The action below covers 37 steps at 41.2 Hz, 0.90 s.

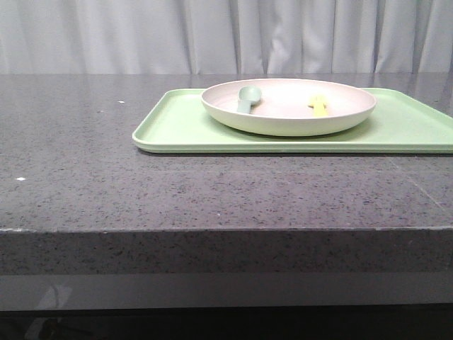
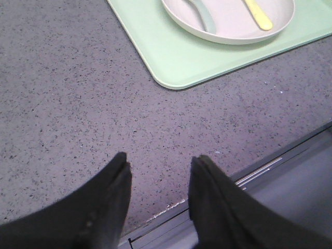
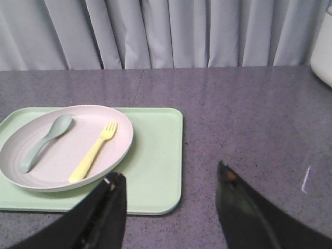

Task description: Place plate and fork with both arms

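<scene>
Resting on green tray [image 1: 184, 127]: plate [image 1: 283, 122] holding yellow fork [image 3: 94, 151], grey-green spoon [image 3: 45, 141]. Left gripper [image 2: 158, 166], right gripper [image 3: 168, 181] part open, empty, over bare countertop [image 1: 141, 191].

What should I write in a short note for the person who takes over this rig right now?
Left gripper: jaws open, empty, above bare table near its front edge, apart from the tray.
Right gripper: jaws open, empty, in front of the tray, short of its near edge.
Plate: sits on the green tray, around the tray's middle in the front view.
Fork: lies inside the plate, next to a grey-green spoon, not touching it.
Done: nothing gripped yet.
Left: the plate and the fork are both yet to be picked up and placed, one per arm.
</scene>
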{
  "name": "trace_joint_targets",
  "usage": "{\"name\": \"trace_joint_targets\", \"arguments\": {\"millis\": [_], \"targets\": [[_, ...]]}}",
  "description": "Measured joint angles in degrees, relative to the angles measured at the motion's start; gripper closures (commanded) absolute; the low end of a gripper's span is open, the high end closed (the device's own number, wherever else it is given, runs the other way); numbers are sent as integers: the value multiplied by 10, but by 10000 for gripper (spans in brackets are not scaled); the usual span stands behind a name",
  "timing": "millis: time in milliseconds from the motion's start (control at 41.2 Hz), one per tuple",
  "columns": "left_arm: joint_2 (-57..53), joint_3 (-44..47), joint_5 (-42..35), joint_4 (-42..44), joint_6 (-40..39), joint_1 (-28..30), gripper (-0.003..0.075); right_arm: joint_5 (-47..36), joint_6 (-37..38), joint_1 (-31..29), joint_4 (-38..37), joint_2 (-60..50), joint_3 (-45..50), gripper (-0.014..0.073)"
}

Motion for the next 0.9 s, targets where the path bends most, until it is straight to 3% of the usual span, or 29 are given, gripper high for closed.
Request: {"name": "trace_joint_targets", "arguments": {"millis": [146, 291, 388, 558, 898], "targets": [[0, 0, 0, 0, 0, 0, 437, 103, -33, 0, 8, 57, -54, 175], [0, 0, 0, 0, 0, 0, 437, 173, -113, 23, 73, 127, -107, 175], [0, 0, 0, 0, 0, 0, 437, 191, -162, 60, 114, 168, -134, 159], [0, 0, 0, 0, 0, 0, 437, 212, -185, 121, 130, 259, -183, 31], [0, 0, 0, 0, 0, 0, 437, 196, -189, 152, 131, 429, -282, 31]]}}
